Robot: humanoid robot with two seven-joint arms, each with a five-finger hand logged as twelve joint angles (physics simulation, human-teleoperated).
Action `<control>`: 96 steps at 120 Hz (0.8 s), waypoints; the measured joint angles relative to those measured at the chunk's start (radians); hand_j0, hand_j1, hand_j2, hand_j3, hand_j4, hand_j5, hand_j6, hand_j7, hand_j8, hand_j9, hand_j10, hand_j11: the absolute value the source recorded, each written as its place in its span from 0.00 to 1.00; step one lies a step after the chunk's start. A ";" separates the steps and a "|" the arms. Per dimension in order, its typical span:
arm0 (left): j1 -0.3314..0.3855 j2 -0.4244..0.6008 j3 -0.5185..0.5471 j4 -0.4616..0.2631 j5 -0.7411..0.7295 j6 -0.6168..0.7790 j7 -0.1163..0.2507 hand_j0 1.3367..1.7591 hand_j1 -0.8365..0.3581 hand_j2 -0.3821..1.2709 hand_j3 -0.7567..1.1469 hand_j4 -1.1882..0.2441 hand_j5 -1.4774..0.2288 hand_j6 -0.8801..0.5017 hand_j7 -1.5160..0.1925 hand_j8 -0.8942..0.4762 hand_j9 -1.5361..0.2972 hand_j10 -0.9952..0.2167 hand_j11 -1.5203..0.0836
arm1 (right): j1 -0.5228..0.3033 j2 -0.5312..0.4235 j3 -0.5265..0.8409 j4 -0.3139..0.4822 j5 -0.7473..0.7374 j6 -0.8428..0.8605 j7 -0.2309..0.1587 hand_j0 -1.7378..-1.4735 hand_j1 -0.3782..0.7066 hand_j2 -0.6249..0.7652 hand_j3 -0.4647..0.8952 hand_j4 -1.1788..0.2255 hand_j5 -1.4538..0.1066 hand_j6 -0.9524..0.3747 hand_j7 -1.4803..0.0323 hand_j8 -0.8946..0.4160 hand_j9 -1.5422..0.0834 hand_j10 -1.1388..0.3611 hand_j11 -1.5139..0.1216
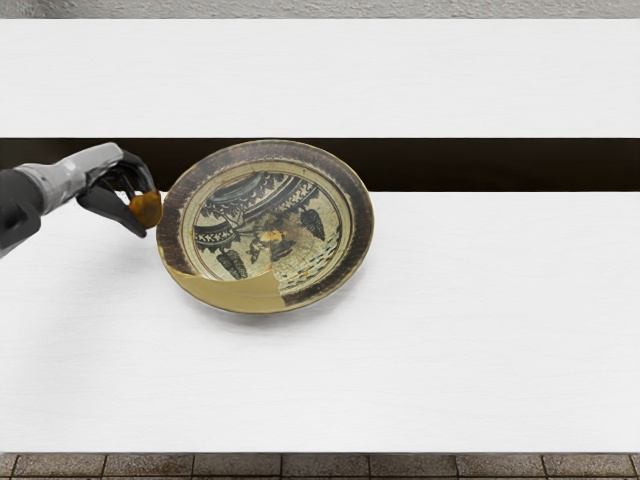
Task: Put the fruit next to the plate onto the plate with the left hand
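**Left hand closed on fruit at the plate's left rim**

My left hand has its dark fingers curled around the orange fruit, hiding part of it. I cannot tell whether the fruit clears the table. My arm is cut off at the left edge. The fruit is just beside the left rim of the plate, not over its centre. Open table lies right of and in front of the plate. Count: one fruit, one plate, one hand.

Lighting: bright, even, diffuse. White table nearly washed out, grain faint. Shadows: thin and soft under the plate on its near side; dark gap beyond, unlit. Focus: sharp throughout, table edges straight left to right.
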 joint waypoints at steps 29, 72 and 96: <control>-0.051 -0.041 -0.003 0.000 -0.024 -0.037 0.015 0.76 0.37 0.61 0.40 0.36 0.21 0.33 0.25 0.28 0.26 0.15 0.28 | 0.000 0.000 0.000 0.000 0.000 0.000 0.000 0.30 0.03 0.45 0.34 0.84 0.93 0.72 0.98 0.68 0.95 0.76 0.93; -0.081 -0.114 -0.007 0.001 -0.046 -0.057 0.026 0.75 0.37 0.59 0.40 0.37 0.20 0.34 0.24 0.30 0.25 0.14 0.27 | 0.000 0.000 -0.001 0.000 0.000 0.000 0.000 0.30 0.03 0.45 0.34 0.84 0.93 0.72 0.98 0.68 0.95 0.76 0.93; -0.105 -0.159 -0.008 0.009 -0.053 -0.069 0.047 0.75 0.38 0.58 0.40 0.37 0.19 0.33 0.23 0.30 0.24 0.13 0.26 | 0.000 0.000 -0.001 0.000 0.000 0.000 0.000 0.30 0.03 0.45 0.34 0.84 0.93 0.72 0.98 0.68 0.95 0.76 0.93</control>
